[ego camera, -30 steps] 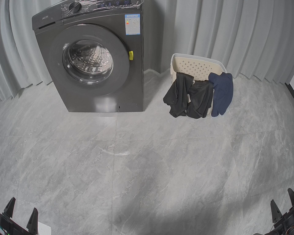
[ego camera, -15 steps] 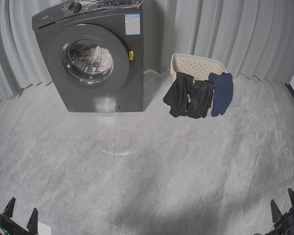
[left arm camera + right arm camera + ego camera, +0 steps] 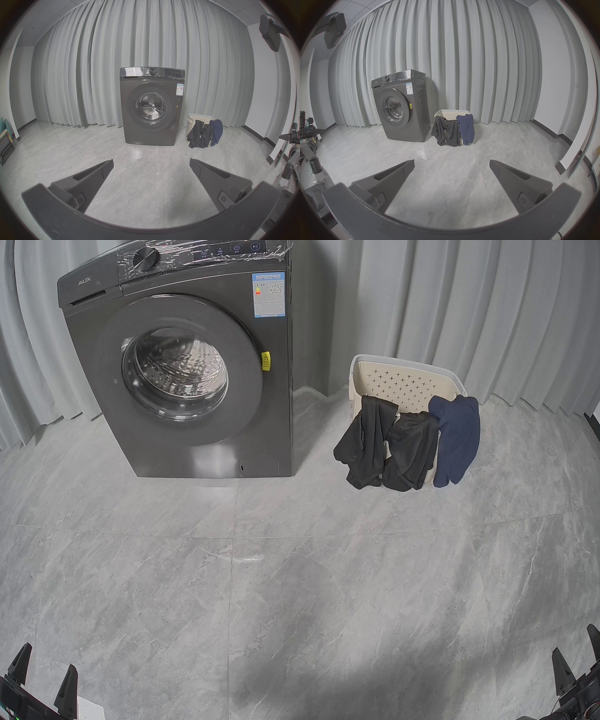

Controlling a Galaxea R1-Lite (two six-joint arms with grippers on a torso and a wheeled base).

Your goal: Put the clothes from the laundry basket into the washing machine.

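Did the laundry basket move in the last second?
No. The laundry basket keeps its spot beside the washing machine; both shifted together in the head view, so the camera moved.

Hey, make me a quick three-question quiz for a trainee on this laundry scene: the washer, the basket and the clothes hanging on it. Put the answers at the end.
1. Multiple choice: how many garments hang over the front rim of the laundry basket? A) two B) three C) four
2. True or false: the door of the washing machine stands open.
3. Short answer: what colour is the garment hanging farthest from the washing machine?

Key
1. B: two dark ones and one blue one.
2. False: the door is shut.
3. Navy: the navy garment hangs at the end of the basket away from the machine.
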